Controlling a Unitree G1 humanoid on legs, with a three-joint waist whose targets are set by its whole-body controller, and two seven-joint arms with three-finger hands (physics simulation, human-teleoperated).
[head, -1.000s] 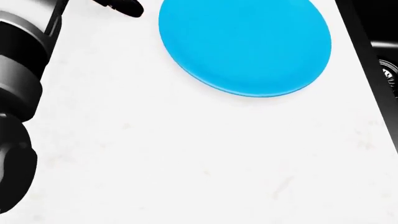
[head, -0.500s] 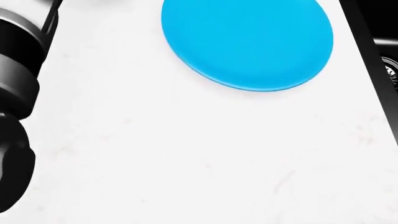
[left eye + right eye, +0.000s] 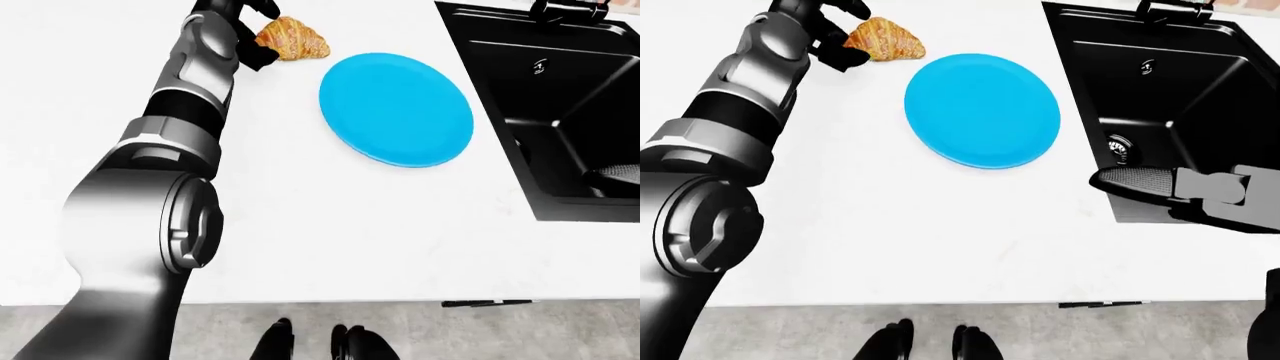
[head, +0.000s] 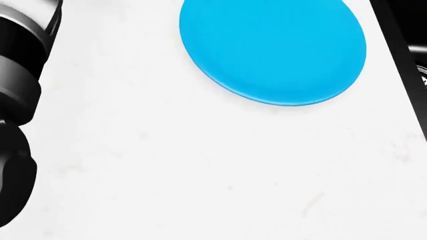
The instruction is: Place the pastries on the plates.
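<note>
Nearest to me, at the bottom of the eye views, my own feet (image 3: pixel 310 343) stand on the grey floor just under the edge of the white counter (image 3: pixel 330 225). My left arm (image 3: pixel 170 180) rises from the lower left of the left-eye view and stretches up across the counter toward the top of the picture. At the right edge of the right-eye view my right hand (image 3: pixel 1150 184) comes in low over the black sink (image 3: pixel 1180 90); only a flat dark part of it and a grey segment show, so I cannot tell whether its fingers are spread or closed. Up and to the left of that hand, between my two hands, the blue plate (image 3: pixel 397 109) lies flat on the counter with nothing on it, just beside the sink's near rim. Farthest off, at the top of the eye views, my left hand (image 3: pixel 245 34) has reached the croissant (image 3: pixel 291 39): the dark fingers (image 3: pixel 840 56) curl about its left end, one above and one below, touching or nearly touching the pastry, though I cannot tell whether they grip it. The croissant lies on the counter to the right of that hand, apart from the plate's upper left rim.
</note>
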